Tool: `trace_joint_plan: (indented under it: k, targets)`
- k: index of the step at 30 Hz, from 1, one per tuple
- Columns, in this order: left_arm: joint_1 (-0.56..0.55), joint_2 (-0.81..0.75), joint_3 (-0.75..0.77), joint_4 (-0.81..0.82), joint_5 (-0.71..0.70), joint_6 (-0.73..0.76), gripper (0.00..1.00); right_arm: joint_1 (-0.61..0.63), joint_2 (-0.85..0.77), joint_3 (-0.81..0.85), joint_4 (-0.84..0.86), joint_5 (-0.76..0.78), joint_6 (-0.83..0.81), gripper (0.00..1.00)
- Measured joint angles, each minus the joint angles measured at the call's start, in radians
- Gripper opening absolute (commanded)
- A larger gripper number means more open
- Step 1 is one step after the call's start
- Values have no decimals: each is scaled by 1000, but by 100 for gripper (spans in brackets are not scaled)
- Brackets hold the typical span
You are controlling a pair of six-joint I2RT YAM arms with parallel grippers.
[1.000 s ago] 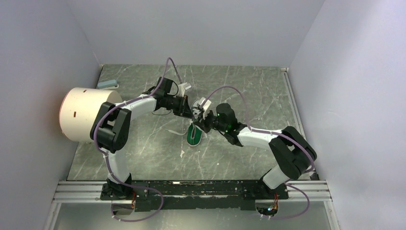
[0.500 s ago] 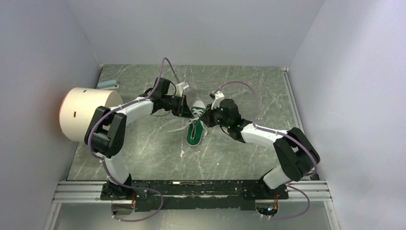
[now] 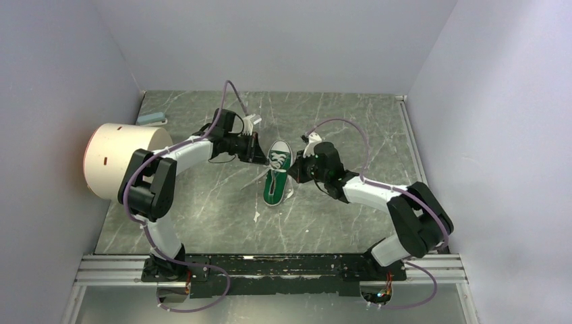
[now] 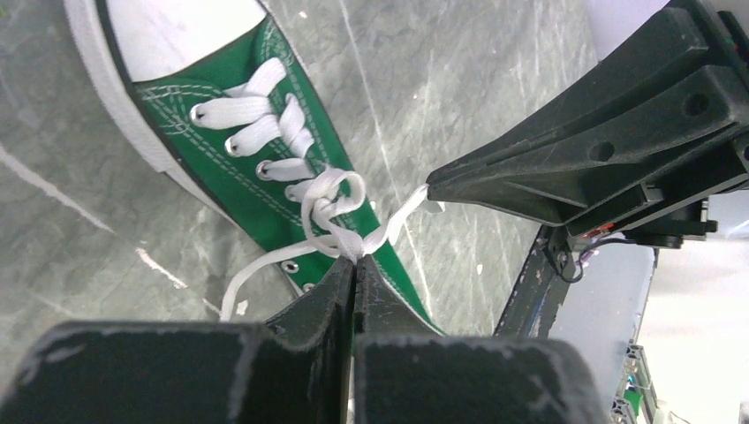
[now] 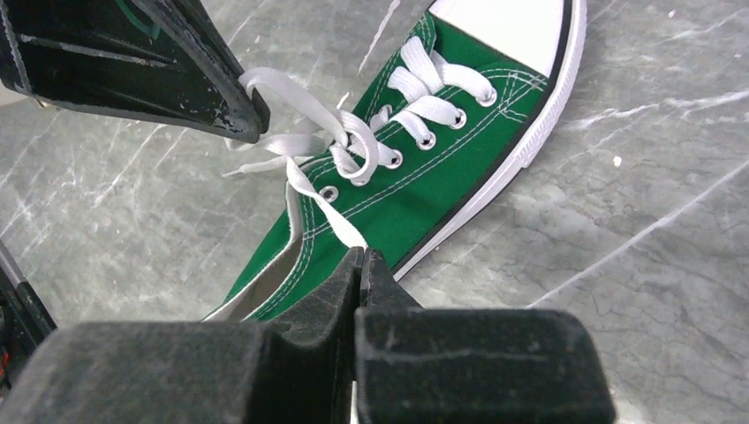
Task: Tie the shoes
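left wrist view: my left jaws are clenched on the white laces point(image 4: 256, 110), right jaws likewise, beside the green sneaker point(image 4: 208, 155) lying mid surface point(image 4: 495, 88). soft, slippery laces: i'd grip near the knot point(image 4: 334, 212); light shoe may drag.

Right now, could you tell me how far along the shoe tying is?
Done: the laces are crossed into a loose knot atop the sneaker. In hand: the left jaws and the right jaws are each shut on a loop of the bow, drawn to opposite sides. Left: pulling the bow tight; its loops are already formed.
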Motion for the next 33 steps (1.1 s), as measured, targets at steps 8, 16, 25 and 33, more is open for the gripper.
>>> trace_joint_plan:
  k: [8,16,25,33]
  targets:
    - [4,58,4,-105,-61,72,13,-18,71,44,-4,-36,-23,0]
    - [3,66,57,-237,-135,167,35,-27,75,61,-7,-101,-68,0]
    - [4,-21,91,-266,-176,219,73,-27,80,55,-6,-170,-72,0]
    - [-17,77,252,-165,-94,170,69,-27,65,27,-31,-177,-77,0]
